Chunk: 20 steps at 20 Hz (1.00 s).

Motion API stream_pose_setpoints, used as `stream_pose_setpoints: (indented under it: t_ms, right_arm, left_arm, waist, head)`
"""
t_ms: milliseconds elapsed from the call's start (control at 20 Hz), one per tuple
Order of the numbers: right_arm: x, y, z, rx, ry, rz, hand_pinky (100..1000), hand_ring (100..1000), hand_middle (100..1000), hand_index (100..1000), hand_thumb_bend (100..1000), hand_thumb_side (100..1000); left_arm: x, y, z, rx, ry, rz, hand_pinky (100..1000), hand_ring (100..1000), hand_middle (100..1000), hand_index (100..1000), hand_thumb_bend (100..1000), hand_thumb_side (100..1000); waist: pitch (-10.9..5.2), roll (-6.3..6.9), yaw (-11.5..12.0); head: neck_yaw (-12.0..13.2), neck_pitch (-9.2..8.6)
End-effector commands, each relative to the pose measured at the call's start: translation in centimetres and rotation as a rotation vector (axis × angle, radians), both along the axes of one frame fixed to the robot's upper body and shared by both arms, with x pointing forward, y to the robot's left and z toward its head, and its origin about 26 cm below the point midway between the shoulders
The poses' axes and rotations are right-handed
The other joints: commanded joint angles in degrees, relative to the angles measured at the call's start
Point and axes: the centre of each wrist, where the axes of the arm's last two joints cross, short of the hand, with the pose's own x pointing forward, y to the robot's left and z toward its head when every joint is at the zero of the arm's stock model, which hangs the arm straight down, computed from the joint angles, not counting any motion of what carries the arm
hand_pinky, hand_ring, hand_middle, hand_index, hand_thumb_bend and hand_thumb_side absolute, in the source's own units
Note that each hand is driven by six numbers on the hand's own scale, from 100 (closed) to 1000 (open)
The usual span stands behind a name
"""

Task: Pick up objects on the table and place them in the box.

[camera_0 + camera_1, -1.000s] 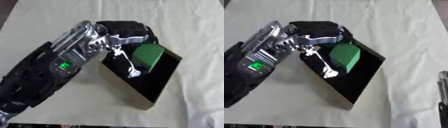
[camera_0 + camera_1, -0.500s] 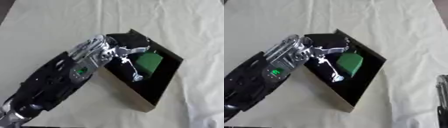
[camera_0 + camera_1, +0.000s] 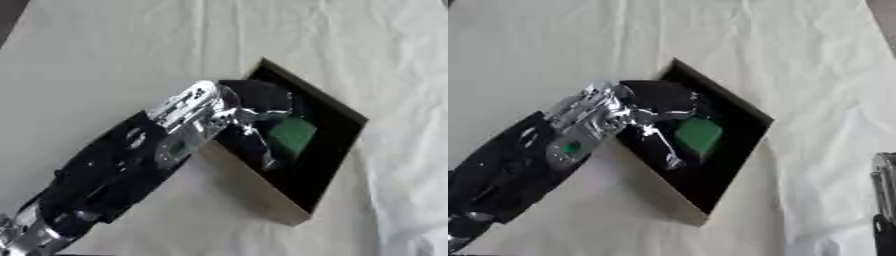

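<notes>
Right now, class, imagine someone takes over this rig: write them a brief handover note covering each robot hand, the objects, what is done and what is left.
Left robot hand: inside the box, beside the green block; its grip cannot be made out.
Right robot hand: only an edge shows at the lower right, idle.
Done: the green block is in the box.
Left: draw the left robot hand out. No other objects show on the white cloth.

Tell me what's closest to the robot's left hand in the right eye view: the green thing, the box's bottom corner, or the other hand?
From the left hand, which is inside the box:
1. Green thing, right beside the fingers in the box.
2. Box's bottom corner, lower down.
3. Right hand, at the picture's right edge.
</notes>
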Motion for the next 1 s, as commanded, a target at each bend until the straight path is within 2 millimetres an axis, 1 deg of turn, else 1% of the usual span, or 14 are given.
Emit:
stream_pose_setpoints:
  t_ms: [50,250,400,450,500,550,600,650,700,750,800,850,950,1000]
  right_arm:
    - [-0.2,-0.1,0.7,-0.015,-0.023,0.001,623,663,571,736,100,790]
    - [-0.2,-0.1,0.7,-0.017,-0.02,0.001,624,664,571,736,100,788]
    - [-0.2,-0.2,0.6,-0.019,-0.018,-0.001,624,664,571,736,100,785]
    - [-0.2,-0.2,0.6,-0.02,-0.018,-0.003,624,664,571,736,100,785]
    - [-0.2,-0.3,0.6,-0.02,-0.018,-0.004,624,664,571,736,100,783]
    - [-0.3,-0.3,0.6,-0.021,-0.019,-0.006,625,665,571,736,100,782]
    - [-0.3,-0.4,0.7,-0.023,-0.021,-0.009,626,666,572,736,100,779]
    - [-0.3,-0.5,0.7,-0.025,-0.024,-0.011,626,666,572,737,100,777]
    - [-0.3,-0.5,0.8,-0.026,-0.028,-0.014,627,667,573,737,100,774]
    - [-0.3,-0.6,0.8,-0.028,-0.032,-0.016,628,667,573,737,100,772]
    - [-0.3,-0.7,0.9,-0.03,-0.035,-0.02,629,668,574,737,100,769]
    - [-0.3,-0.7,0.9,-0.031,-0.04,-0.022,629,668,574,737,100,767]
    - [-0.3,-0.8,1.0,-0.031,-0.048,-0.024,630,669,575,738,100,763]
    - [-0.3,-0.9,1.0,-0.031,-0.051,-0.027,630,669,576,738,100,762]
  left_arm:
    - [0.0,0.1,1.2,-0.008,-0.07,-0.004,800,902,864,966,802,636]
    - [-0.4,0.3,2.1,-0.052,-0.111,-0.007,786,893,858,962,772,649]
    - [-0.9,0.5,2.8,-0.113,-0.123,-0.006,743,862,833,944,656,658]
    - [-1.2,0.6,3.3,-0.142,-0.128,-0.01,740,859,831,942,649,658]
    - [-1.5,0.8,3.8,-0.174,-0.13,-0.015,716,841,816,931,587,660]
    - [-2.0,1.0,4.4,-0.211,-0.131,-0.021,707,834,809,926,559,659]
    - [-2.4,1.3,5.1,-0.251,-0.128,-0.029,686,818,791,913,497,654]
    - [-3.0,1.6,5.8,-0.295,-0.124,-0.038,679,812,784,908,473,651]
    - [-3.6,2.1,6.6,-0.338,-0.118,-0.05,662,799,771,898,415,642]
    - [-4.2,2.6,7.3,-0.379,-0.11,-0.063,658,796,767,895,391,638]
    - [-4.8,3.1,7.9,-0.414,-0.098,-0.073,641,785,755,882,307,619]
    - [-5.5,3.6,8.5,-0.459,-0.081,-0.085,631,778,749,875,267,608]
    - [-6.7,5.1,9.6,-0.562,-0.037,-0.104,583,746,715,847,127,588]
    - [-7.2,5.9,10.0,-0.615,-0.009,-0.108,573,739,706,841,100,590]
  waist:
    - [-1.21,0.04,-0.05]
    - [-1.52,0.02,-0.1]
    - [-1.76,-0.02,-0.14]
    - [-1.86,-0.02,-0.12]
    - [-1.96,-0.02,-0.08]
    - [-2.06,-0.02,-0.02]
    - [-2.19,-0.02,0.04]
    - [-2.3,-0.01,0.08]
    - [-2.41,0.0,0.11]
    - [-2.53,0.0,0.14]
    - [-2.61,0.01,0.16]
    - [-2.68,0.0,0.22]
    - [-2.78,-0.07,0.34]
    - [-2.83,-0.13,0.43]
  head:
    - [-0.06,-0.4]
    - [0.0,-0.42]
    - [0.04,-0.39]
    - [0.02,-0.4]
    - [0.04,-0.37]
    - [0.03,-0.32]
    - [-0.03,-0.24]
    - [-0.11,-0.17]
    - [-0.19,-0.09]
    - [-0.33,-0.02]
    - [-0.44,0.04]
    - [-0.56,0.09]
    - [-0.9,0.01]
    - [-1.19,-0.06]
